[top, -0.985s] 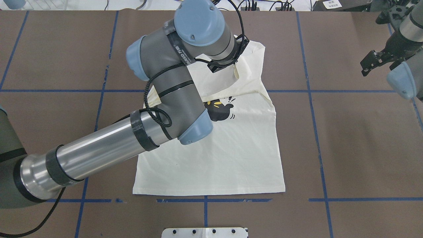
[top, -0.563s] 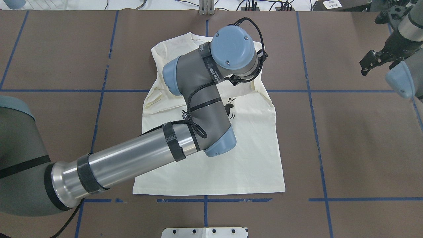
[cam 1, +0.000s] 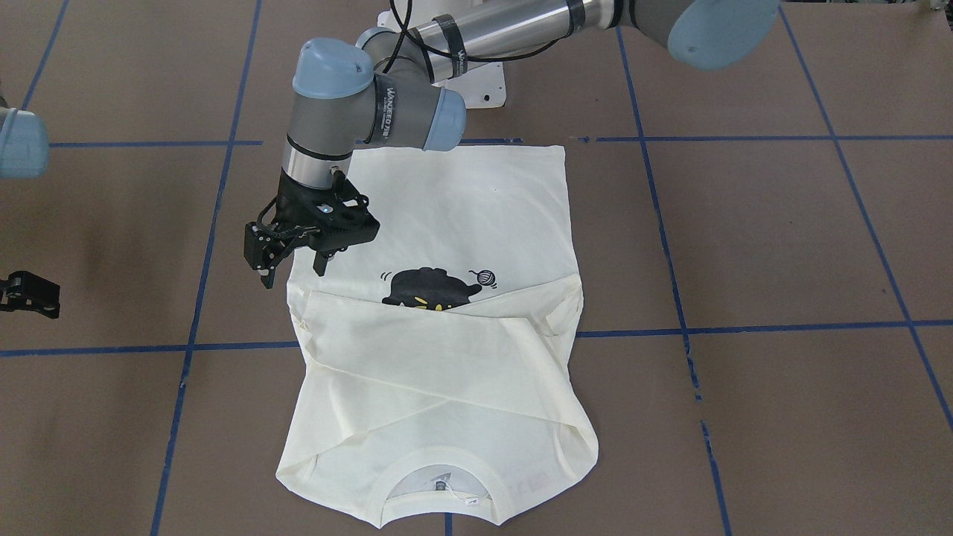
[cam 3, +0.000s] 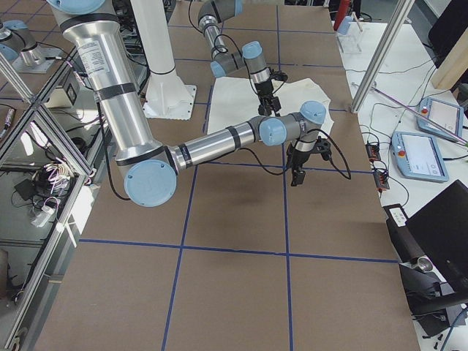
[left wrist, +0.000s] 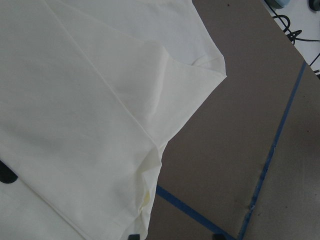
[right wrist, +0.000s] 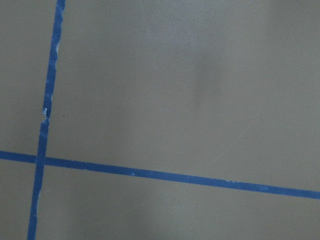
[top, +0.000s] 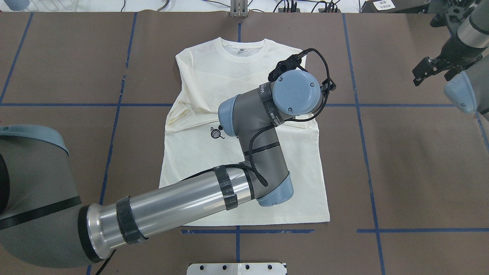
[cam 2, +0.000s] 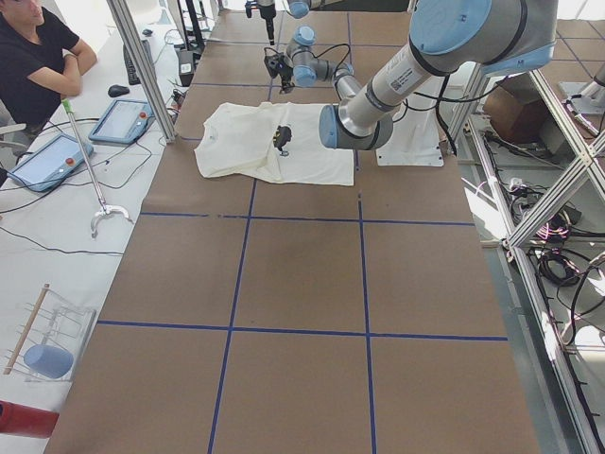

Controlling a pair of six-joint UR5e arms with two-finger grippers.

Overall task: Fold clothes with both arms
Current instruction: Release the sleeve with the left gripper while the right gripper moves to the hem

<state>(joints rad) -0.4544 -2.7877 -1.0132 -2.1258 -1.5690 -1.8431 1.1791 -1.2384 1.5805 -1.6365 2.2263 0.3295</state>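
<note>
**Sleeves are in, left gripper is off the cloth**

Your T-shirt (top: 191, 152) lies flat in the middle of the table (top: 401, 160). In the overhead view its collar (top: 238, 47) is at the top and its hem at the bottom. Both sleeves (cam 1: 447, 357) are crossed over the chest and cover the lower part of the cat print (cam 1: 432, 286) in the front-facing view. That probably squares the body up for the next fold.

The left gripper (cam 1: 292, 274) hangs over the shirt's edge at centre-left of the front-facing view, fingers spread and holding nothing. The left wrist view shows only flat cloth and bare table below it, so it looks finished with that sleeve.

The right gripper (top: 429, 70) waits at the upper right of the overhead view, well apart from the shirt. Its fingers look spread and empty. It is likely parked there so the left arm (top: 172, 206) can reach across.

A second ago the left wrist covered the collar at upper centre, with a raised fold of fabric beside it. It has since swung right and down the frame, and the fold now lies flat. The right gripper has barely shifted.
</note>
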